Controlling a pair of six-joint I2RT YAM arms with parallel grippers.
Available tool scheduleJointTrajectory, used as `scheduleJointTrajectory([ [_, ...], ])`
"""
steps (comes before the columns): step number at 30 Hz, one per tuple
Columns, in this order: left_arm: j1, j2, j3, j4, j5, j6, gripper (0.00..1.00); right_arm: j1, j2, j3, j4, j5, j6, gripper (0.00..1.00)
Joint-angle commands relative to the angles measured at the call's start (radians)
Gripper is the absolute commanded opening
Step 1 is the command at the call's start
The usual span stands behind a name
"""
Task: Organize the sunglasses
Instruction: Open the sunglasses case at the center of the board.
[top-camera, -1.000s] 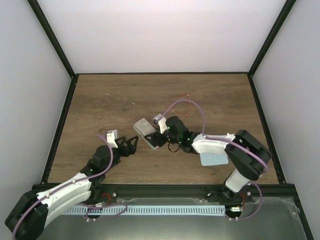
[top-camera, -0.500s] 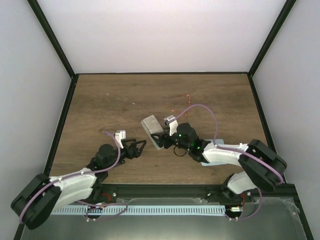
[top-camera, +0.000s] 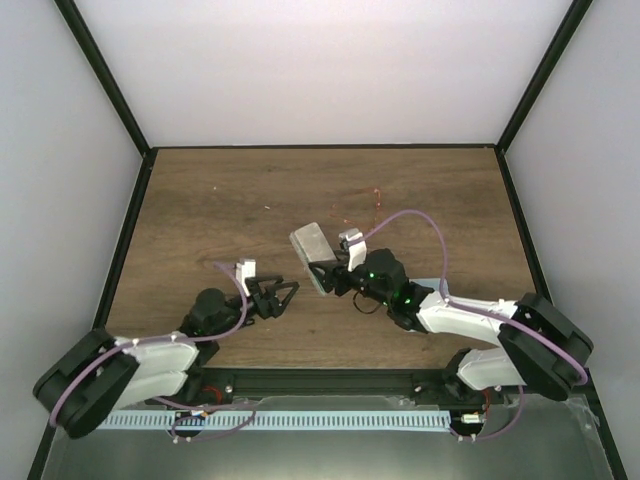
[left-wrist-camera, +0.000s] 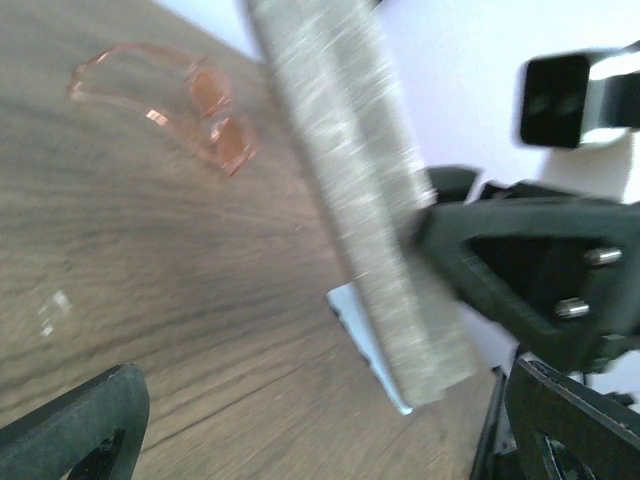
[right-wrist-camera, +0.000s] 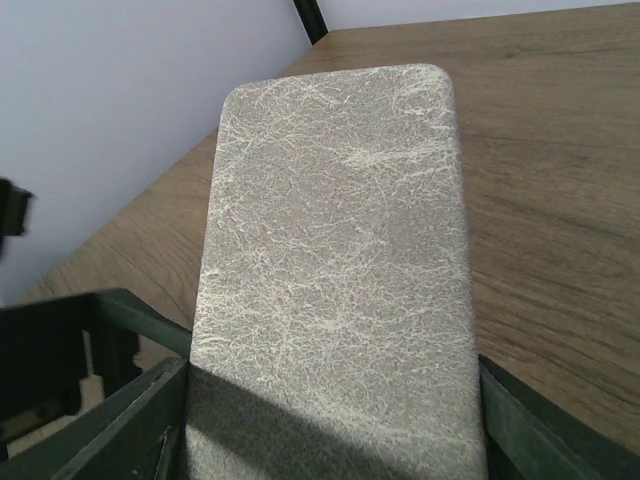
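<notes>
**Right fingers (right-wrist-camera: 530, 440) clamped on the grey case (right-wrist-camera: 335, 250), left fingers (left-wrist-camera: 80, 430) spread**

Your right fingers sit one on each long side of the grey case at its near end and press against it. The rest of the case juts out ahead of them, textured face toward the wrist camera. Your left fingers stand wide apart with nothing between them, and the left wrist view shows the case and the sunglasses beyond them.

The right gripper (top-camera: 328, 272) holds the case off the table (top-camera: 220, 210), tilted, with its free end pointing to the far left. Behind it, the forearm runs low across the boards to an elbow folded at the right near corner. The left gripper (top-camera: 281, 295) points at the case from just beside it without touching. Its arm lies almost flat along the near edge.

The sunglasses (left-wrist-camera: 190, 100) lie on the wood beyond the case, well apart from both grippers, with their arms unfolded. A pale blue cloth (left-wrist-camera: 352, 322) shows past the lower edge of the case.

Compared with a second ago, the case has moved a little farther from you and to the right. Your right elbow has swung out and down, and your left gripper has closed in toward the case as that arm sank lower.
</notes>
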Motion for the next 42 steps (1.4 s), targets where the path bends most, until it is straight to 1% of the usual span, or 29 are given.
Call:
scheduleJointTrajectory([
  [1, -0.004, -0.152, -0.066, -0.051, 0.022, 0.016, 1.00, -0.003, 0.023, 0.022, 0.051, 0.007, -0.009, 0.38],
  [6, -0.005, -0.307, -0.060, -0.225, -0.018, 0.027, 1.00, -0.004, 0.046, 0.034, 0.074, -0.028, 0.007, 0.36],
  [9, -0.005, -0.322, -0.060, -0.251, -0.033, 0.029, 1.00, -0.002, 0.053, 0.044, 0.079, -0.043, 0.013, 0.36],
  [13, -0.005, -0.244, -0.049, -0.206, -0.054, 0.022, 1.00, -0.002, 0.055, 0.051, 0.093, -0.067, 0.026, 0.36],
  [17, -0.005, -0.092, -0.030, -0.092, -0.056, 0.001, 1.00, -0.003, 0.048, 0.040, 0.115, -0.066, 0.042, 0.36],
  [20, -0.006, -0.019, -0.021, -0.023, -0.055, -0.008, 1.00, -0.003, 0.046, 0.038, 0.114, -0.064, 0.046, 0.36],
  [23, -0.009, -0.008, -0.010, -0.018, -0.050, 0.001, 1.00, -0.002, 0.048, 0.035, 0.116, -0.065, 0.048, 0.36],
  [31, -0.039, -0.077, 0.037, -0.125, -0.083, 0.022, 1.00, -0.002, 0.082, 0.045, 0.132, -0.067, 0.059, 0.36],
  [38, -0.045, -0.016, 0.061, -0.106, -0.087, 0.027, 1.00, -0.001, 0.102, 0.058, 0.141, -0.095, 0.061, 0.36],
  [42, -0.056, 0.053, 0.095, -0.091, -0.083, 0.034, 1.00, -0.001, 0.095, 0.053, 0.150, -0.104, 0.063, 0.36],
])
